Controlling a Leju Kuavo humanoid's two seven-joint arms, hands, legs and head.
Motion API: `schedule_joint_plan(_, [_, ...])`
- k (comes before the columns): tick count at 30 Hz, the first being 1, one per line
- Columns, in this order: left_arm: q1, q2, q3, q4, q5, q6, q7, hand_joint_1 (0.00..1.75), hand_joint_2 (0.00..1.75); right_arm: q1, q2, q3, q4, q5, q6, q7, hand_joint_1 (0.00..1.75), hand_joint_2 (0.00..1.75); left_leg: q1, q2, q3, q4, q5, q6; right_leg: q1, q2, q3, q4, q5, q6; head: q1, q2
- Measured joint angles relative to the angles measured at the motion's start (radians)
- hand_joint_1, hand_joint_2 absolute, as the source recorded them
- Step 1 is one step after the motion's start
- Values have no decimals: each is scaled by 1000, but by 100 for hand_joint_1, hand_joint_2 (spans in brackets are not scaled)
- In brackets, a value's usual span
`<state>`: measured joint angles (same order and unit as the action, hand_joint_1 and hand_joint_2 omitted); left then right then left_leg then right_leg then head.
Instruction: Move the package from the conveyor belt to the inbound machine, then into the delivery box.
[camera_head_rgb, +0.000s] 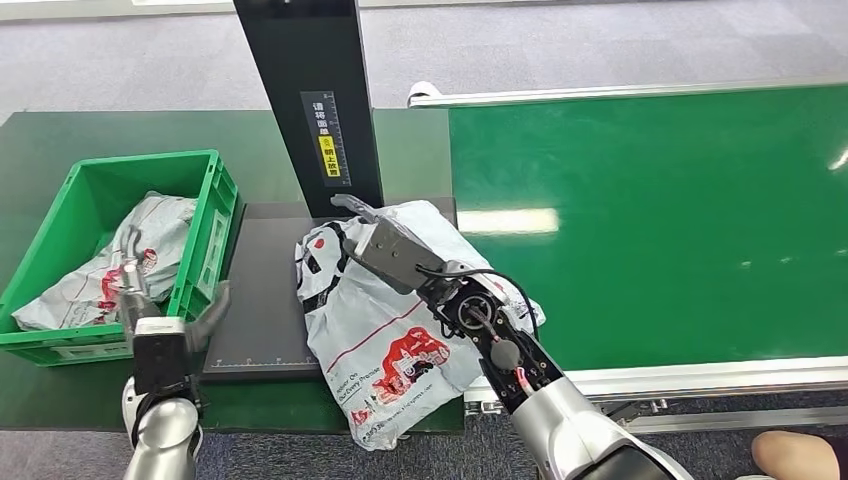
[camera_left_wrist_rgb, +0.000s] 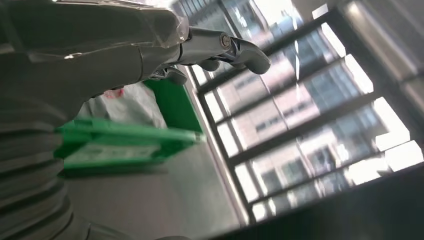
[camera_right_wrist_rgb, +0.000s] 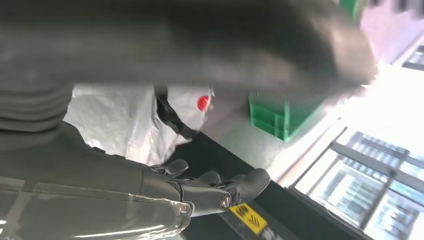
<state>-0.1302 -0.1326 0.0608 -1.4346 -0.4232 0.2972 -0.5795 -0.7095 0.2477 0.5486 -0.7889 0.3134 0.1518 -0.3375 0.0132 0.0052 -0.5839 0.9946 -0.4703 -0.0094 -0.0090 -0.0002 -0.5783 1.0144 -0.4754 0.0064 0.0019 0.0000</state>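
**Package on the scanner plate, right robot hand over it**

From the head view: the soft white plastic mailer package (camera_head_rgb: 385, 320), printed with red artwork and black markings, lies crumpled on the flat black plate of the inbound machine (camera_head_rgb: 262, 300), its lower end spilling over the plate's front edge and the dark green counter (camera_head_rgb: 60, 135). The right robot hand (camera_head_rgb: 372, 232) reaches over the package's top end, close to the foot of the machine's black upright column (camera_head_rgb: 315, 100); whether it actually grips the plastic cannot be told from here. To the right runs the bright green conveyor belt (camera_head_rgb: 650, 220). On the left, the green plastic delivery box (camera_head_rgb: 205, 215) already holds another white printed bag (camera_head_rgb: 120, 260). The left robot hand (camera_head_rgb: 140, 290) hangs at the box's near corner, fingers apart, holding nothing.

Over to the left wrist view: the left robot hand (camera_left_wrist_rgb: 220, 50) shows loosely curled fingers around nothing, the green box (camera_left_wrist_rgb: 125, 142) and its bag behind.

Right wrist view now: the right robot hand (camera_right_wrist_rgb: 210, 187) has its fingers gently curled and apart, the white package (camera_right_wrist_rgb: 135, 117) just beside them, a black strip and a red dot on its wrinkled skin.
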Motion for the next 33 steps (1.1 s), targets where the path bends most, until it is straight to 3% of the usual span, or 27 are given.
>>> schedule_joint_plan(4, [11,6,-106,-3,-145,-166,87,0,175,41,-42,-30,-96,-17,-15,-1,0,175,0,-1,0,0,0,0,0,0,0,-1,0,0,0,0])
schedule_joint_plan(7, [10,12,-193,19,-216,-240,113,0,175,100,-91,-72,-186,-33,-35,-4,0,175,-1,-1,0,0,0,0,-1,0,0,-1,0,0,0,0])
schedule_joint_plan(13, [-49,19,-302,192,-266,-248,112,0,175,302,-181,-219,-387,-55,-62,-22,0,175,-1,-3,-1,0,-1,0,-1,-2,0,-1,0,0,0,0])
schedule_joint_plan(20, [-127,18,-348,364,-269,-250,103,4,175,437,-220,-320,-522,-56,-71,-29,0,175,0,-2,0,0,-1,0,0,-2,0,-1,0,0,0,0])
schedule_joint_plan(21, [-139,18,-353,387,-268,-253,101,16,175,449,-222,-329,-536,-56,-75,-29,0,175,0,-2,0,0,-1,0,0,-2,0,-1,0,0,0,0])
schedule_joint_plan(25, [-195,10,-370,491,-263,-263,91,147,175,489,-233,-364,-584,-61,-88,-29,0,175,-1,-3,0,0,-1,0,-1,-2,1,-1,0,0,0,0])
schedule_joint_plan(26, [-209,7,-374,517,-261,-265,87,163,175,496,-235,-372,-593,-62,-91,-29,0,175,-1,-3,0,0,-1,0,-1,-2,1,-1,0,0,0,0])
schedule_joint_plan(28, [-235,3,-382,563,-257,-267,78,175,175,510,-238,-386,-608,-64,-96,-29,0,175,-1,-3,0,0,-1,0,-1,-2,2,-1,0,0,0,0])
schedule_joint_plan(33, [-283,-1,-397,640,-246,-266,65,175,175,537,-242,-417,-639,-71,-102,-31,0,175,-1,-3,2,0,-1,0,-1,-2,4,-1,0,0,0,0])
